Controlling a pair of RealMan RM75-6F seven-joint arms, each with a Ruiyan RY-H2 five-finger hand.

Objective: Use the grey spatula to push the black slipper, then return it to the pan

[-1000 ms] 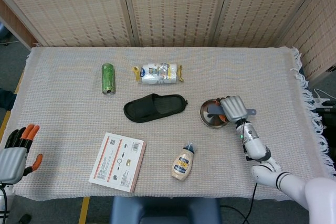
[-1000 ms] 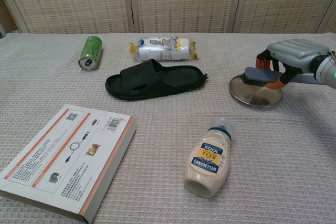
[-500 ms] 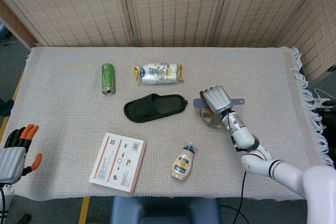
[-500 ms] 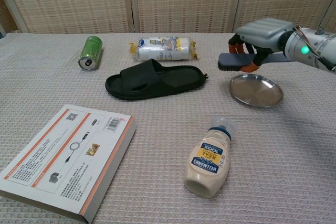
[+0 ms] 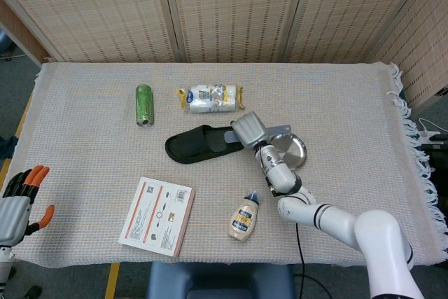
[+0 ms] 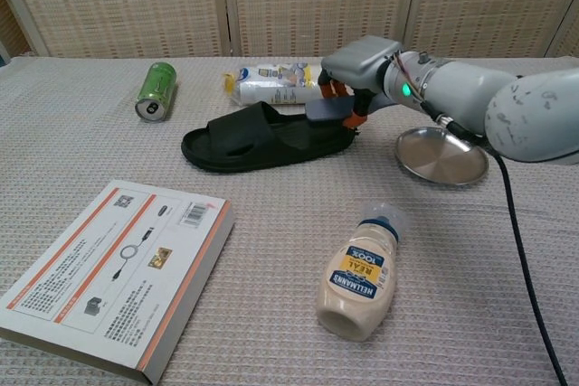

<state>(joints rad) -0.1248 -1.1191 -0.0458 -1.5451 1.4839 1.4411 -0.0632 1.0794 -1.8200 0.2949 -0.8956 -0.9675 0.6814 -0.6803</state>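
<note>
The right hand [image 6: 362,65] holds the grey spatula [image 6: 327,108] in its fingers, blade over the heel end of the black slipper [image 6: 262,137] mid-bench. The push looks about to start; returning it to the pan [image 6: 441,155] remains. The left hand [image 5: 17,204] idles, fingers apart.

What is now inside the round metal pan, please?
The pan shows only its bare shiny bottom in the chest view. In the head view the right arm covers its left edge. The grey spatula is in the right hand, over the black slipper's heel end.
</note>
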